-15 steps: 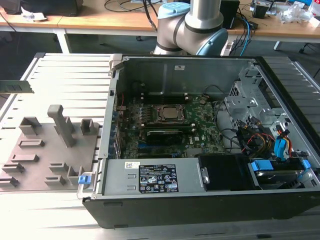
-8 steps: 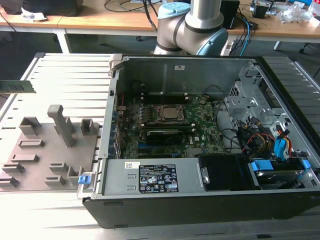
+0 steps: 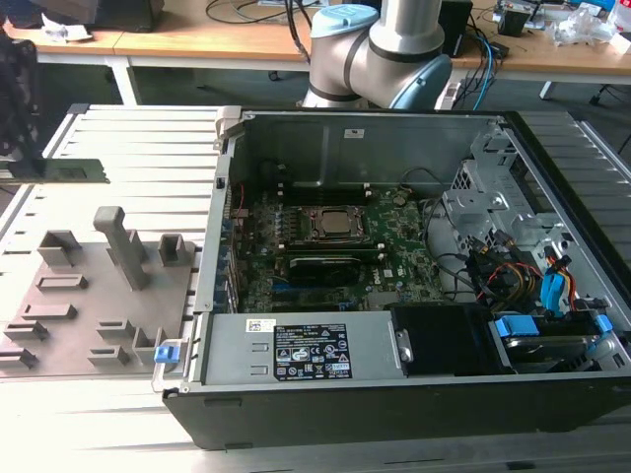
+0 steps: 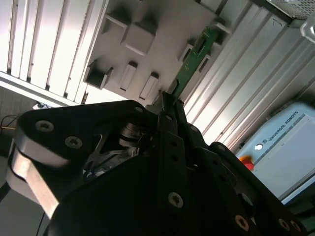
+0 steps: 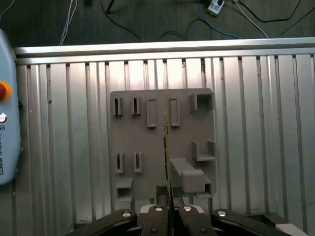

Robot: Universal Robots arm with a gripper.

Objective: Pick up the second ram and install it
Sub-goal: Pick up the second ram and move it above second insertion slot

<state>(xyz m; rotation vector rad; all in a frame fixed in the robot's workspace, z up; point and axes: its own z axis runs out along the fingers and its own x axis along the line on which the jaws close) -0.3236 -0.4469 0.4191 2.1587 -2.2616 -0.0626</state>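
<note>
The black two-finger gripper (image 4: 168, 101) pinches the middle part of the thin, long green circuit-board ram stick (image 4: 195, 59), which juts beyond its fingertips over the grey slotted plastic tray (image 5: 147, 137); so short a hold could let it tilt or slip.

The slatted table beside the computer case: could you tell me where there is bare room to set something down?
Free: the slatted table behind the fixture plate, and the strip in front of it. Crowded: the plate's blocks, the computer case, and where the gripper holds the second ram above the plate.
</note>
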